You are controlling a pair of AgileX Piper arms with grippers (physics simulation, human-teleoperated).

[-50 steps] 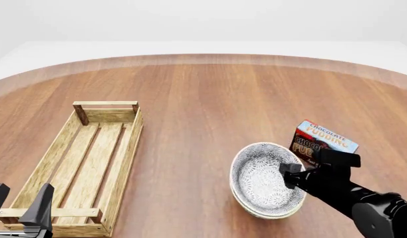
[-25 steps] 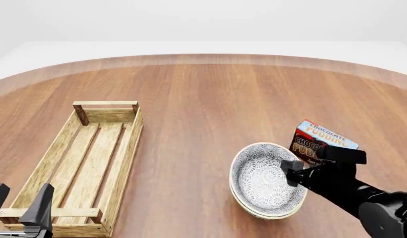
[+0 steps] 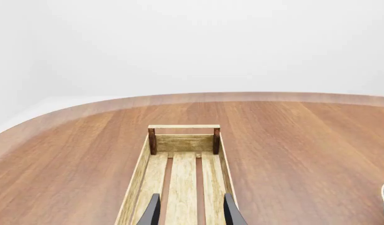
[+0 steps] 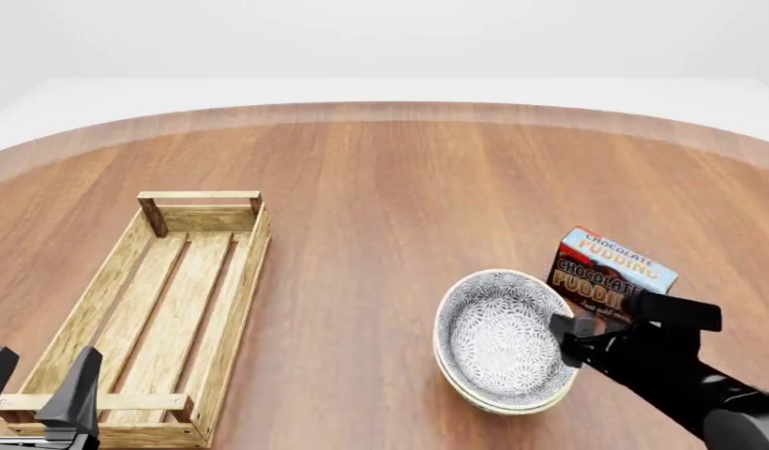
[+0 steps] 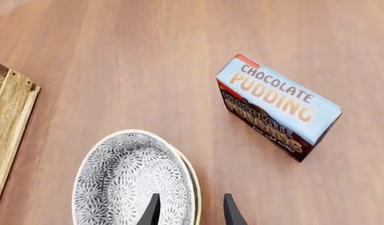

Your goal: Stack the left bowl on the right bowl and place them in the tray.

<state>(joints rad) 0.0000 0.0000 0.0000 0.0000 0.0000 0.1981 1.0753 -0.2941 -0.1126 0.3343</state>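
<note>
Left wrist view: left gripper [image 3: 190, 213] fingers parted, empty, parked over the tray [image 3: 142, 164] at frame bottom centre.

Front view: stacked bowls [image 4: 500, 339] lower right, well apart from the tray at lower left; pudding box [image 4: 608, 272] just beside them.

Right wrist view: right gripper [image 5: 190, 212] fingers narrowly parted, straddling the bowls' rim — judged lined up to pinch both for the carry.

Grey-white speckled bowls [image 4: 500, 339], light-wood tray [image 4: 159, 309]

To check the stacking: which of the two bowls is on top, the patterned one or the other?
The grey patterned bowl sits on top; of the lower bowl only a thin cream rim shows beneath it.
</note>
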